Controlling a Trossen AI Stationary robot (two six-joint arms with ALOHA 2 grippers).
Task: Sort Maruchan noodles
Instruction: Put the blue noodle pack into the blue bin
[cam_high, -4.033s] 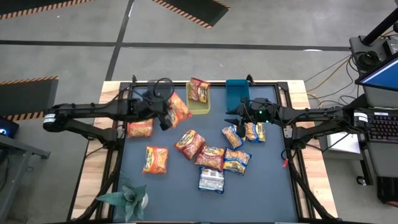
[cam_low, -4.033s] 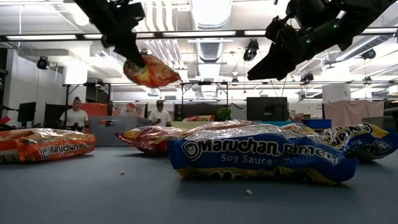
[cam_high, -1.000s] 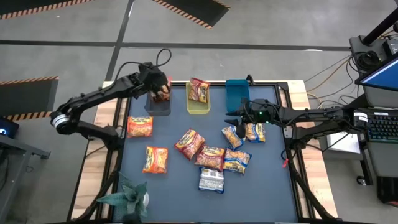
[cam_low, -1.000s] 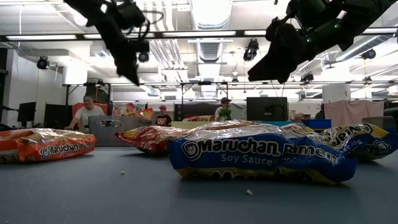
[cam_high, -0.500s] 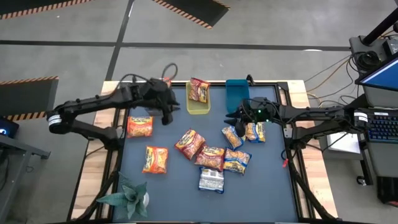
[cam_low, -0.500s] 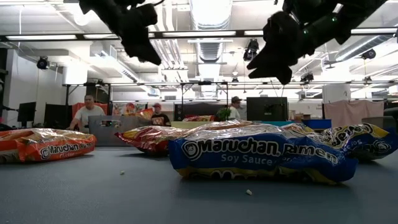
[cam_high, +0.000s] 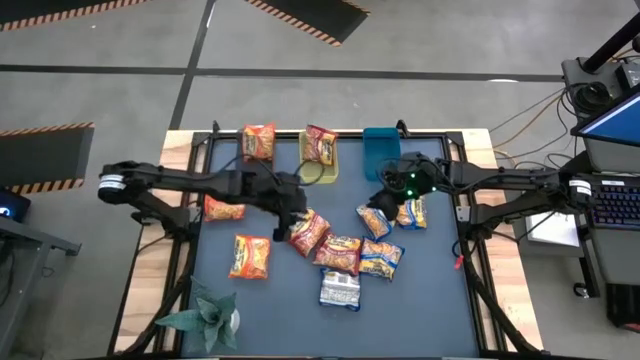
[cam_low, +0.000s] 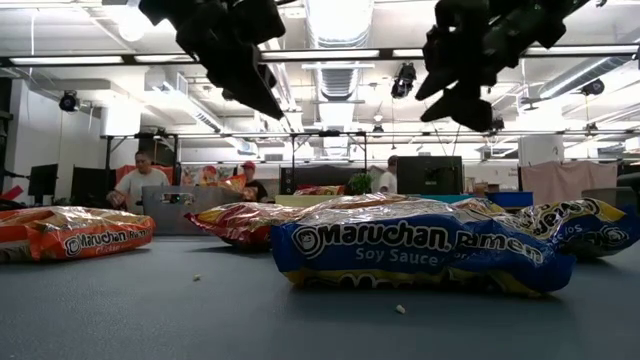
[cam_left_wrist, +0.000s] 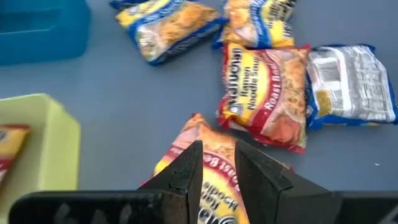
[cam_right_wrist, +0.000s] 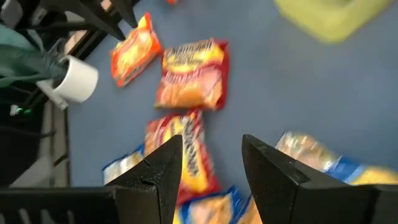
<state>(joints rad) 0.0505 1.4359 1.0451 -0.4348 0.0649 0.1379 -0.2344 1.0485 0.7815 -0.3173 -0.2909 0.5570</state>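
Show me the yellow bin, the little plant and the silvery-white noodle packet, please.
yellow bin (cam_high: 322, 175): high view, on its near rim.
plant (cam_high: 205, 320): high view, middle of its leaves.
silvery-white noodle packet (cam_high: 340, 291): high view, centre of the wrapper.

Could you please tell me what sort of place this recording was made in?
Most likely an open robotics lab or workshop. The low view shows exposed ceiling ducts, people at workbenches in the background, and the high view shows hazard-striped floor markings beside the table.

A yellow bin (cam_high: 320, 170) and blue bin (cam_high: 381, 152) stand side by side; a plant (cam_high: 203, 318) sits near the table's corner.
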